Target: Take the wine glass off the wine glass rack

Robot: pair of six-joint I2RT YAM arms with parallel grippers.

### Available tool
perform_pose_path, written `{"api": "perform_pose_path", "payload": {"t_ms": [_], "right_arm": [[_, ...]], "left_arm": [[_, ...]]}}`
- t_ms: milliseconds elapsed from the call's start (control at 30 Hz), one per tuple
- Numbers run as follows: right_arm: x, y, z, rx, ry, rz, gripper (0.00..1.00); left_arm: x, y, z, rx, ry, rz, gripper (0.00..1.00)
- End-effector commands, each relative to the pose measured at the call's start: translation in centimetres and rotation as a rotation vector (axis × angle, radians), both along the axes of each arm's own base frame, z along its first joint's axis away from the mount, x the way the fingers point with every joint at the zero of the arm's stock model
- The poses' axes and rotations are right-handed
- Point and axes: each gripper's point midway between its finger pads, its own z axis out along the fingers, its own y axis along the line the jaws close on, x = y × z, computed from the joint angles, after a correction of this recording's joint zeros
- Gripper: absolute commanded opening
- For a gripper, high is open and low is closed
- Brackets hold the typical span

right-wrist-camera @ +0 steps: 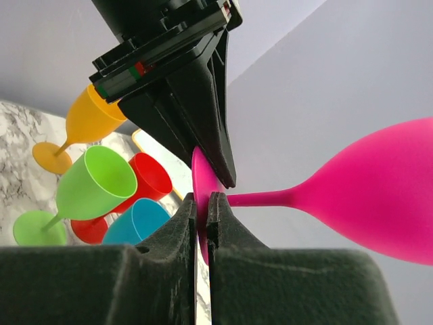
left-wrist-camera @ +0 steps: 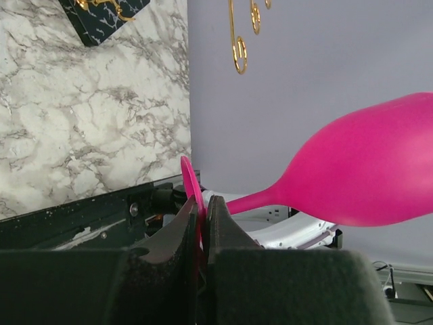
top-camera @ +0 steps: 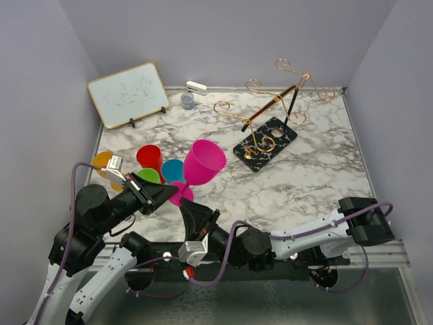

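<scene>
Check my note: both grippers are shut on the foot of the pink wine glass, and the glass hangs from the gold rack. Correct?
One thing is wrong: the pink wine glass does not hang from the gold rack. The top external view shows it held close to the arms, well apart from the rack at the back of the table. The rest stands: the left gripper and right gripper are both shut on its foot.

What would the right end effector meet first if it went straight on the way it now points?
Probably the left end effector, clamped on the foot of the same pink wine glass, just ahead of the right end effector; exact depth is unclear.
</scene>
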Motion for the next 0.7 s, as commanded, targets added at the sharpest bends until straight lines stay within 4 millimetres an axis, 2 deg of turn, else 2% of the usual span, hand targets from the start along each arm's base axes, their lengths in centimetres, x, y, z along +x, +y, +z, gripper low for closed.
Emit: {"api": "perform_pose_path", "payload": {"t_ms": [0,133,233,400,500,667], "right_arm": [[-0.6,-2.5,2.8,0.138,0.097,0.001,0.07],[-1.1,-3.0,1.6,0.073,0.186,-0.022,0.32],[-1.7,-3.7,-0.3,-0.015,0.264,-0.040,0.36],[-1.7,-6.3,-2.2,-0.066,0.439,-0.061,0.37],[-1.0,-8.4,-1.3,-0.021,0.515,-0.087,0.38],[2.2,-11.3,3.1,0.117,0.557,-0.165,0.42]], "left_arm": [[0.1,0.4,0.6,0.004,-0.063,0.018,0.00],[-0.1,1.7,0.9,0.003,-0.100,0.074,0.00],[-0.3,3.3,0.9,0.011,-0.125,0.147,0.00],[-1.3,6.1,0.9,0.040,-0.163,0.254,0.00],[-1.9,7.5,0.9,0.063,-0.192,0.298,0.00],[-2.9,8.9,0.1,0.109,-0.207,0.332,0.00]]}}
